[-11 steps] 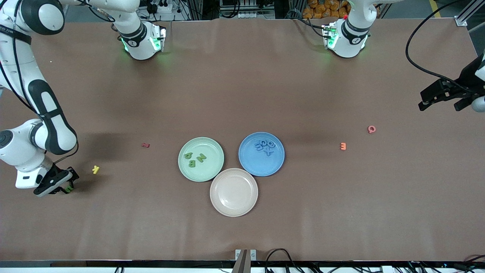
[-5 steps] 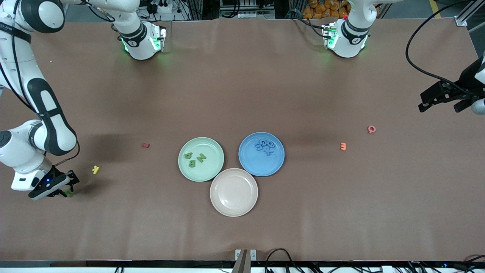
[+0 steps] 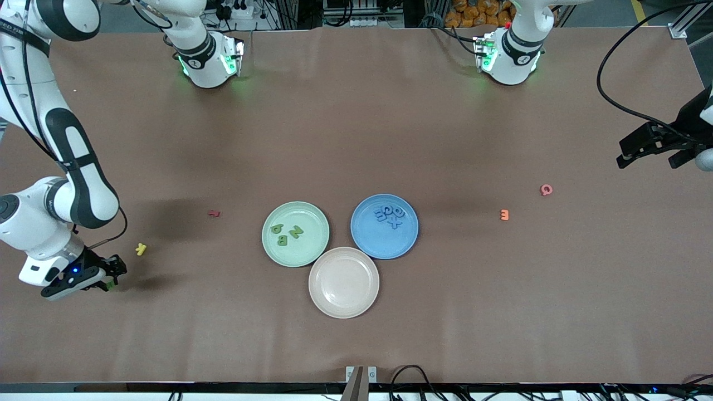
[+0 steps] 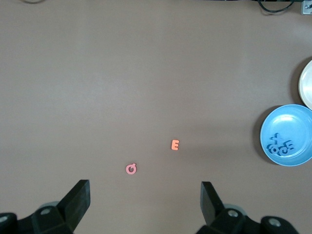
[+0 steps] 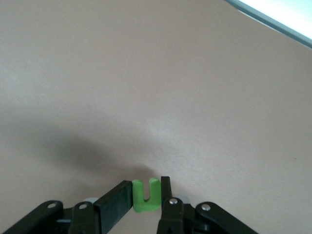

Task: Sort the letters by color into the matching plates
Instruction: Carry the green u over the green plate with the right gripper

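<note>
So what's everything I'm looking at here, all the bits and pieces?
green plate: one, pale mint, mid-table, holds three green letters
blue plate: one, beside the green plate toward the left arm's end, holds a clump of blue letters
beige plate: one, bare, nearer the camera than the other two, touching both
yellow letter: one, toward the right arm's end
dark red letter: one, between the yellow letter and the green plate
orange E: one, toward the left arm's end
pink Q: one, beside the E
bright green letter: one, in the right gripper
table: one, brown
right gripper: shut on the bright green letter, low over the table by the yellow letter
left gripper: open, waiting at its table end
</note>
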Robot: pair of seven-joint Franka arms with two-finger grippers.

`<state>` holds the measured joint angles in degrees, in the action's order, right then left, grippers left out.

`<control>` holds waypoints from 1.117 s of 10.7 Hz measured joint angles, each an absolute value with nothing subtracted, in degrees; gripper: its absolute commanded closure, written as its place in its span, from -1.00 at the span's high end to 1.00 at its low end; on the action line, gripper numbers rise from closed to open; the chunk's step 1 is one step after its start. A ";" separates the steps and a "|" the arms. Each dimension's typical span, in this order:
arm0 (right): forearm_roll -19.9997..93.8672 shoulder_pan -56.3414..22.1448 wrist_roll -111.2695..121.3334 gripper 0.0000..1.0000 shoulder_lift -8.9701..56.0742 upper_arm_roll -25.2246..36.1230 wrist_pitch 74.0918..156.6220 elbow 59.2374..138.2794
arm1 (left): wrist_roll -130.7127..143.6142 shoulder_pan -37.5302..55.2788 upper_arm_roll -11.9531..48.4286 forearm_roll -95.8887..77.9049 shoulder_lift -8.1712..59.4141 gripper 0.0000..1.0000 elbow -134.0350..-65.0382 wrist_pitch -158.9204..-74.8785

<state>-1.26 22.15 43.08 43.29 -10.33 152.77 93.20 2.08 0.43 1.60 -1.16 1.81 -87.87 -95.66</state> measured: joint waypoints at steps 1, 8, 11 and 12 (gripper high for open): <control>-1.26 21.18 39.36 -0.46 42.73 -10.34 151.47 93.20 | 2.08 0.34 1.55 -1.16 2.03 1.00 -87.87 -95.89; -1.26 15.00 18.14 -0.46 38.86 -10.42 142.18 93.33 | 2.08 0.16 1.54 -1.16 2.51 1.00 -87.83 -96.39; -1.26 11.75 8.43 -0.46 37.41 -10.52 139.90 93.43 | 2.08 0.16 1.54 -1.16 2.51 1.00 -87.81 -96.43; -1.25 10.24 4.74 -0.46 37.22 -10.56 139.88 93.45 | 2.08 0.16 1.54 -1.16 2.51 1.00 -87.80 -96.43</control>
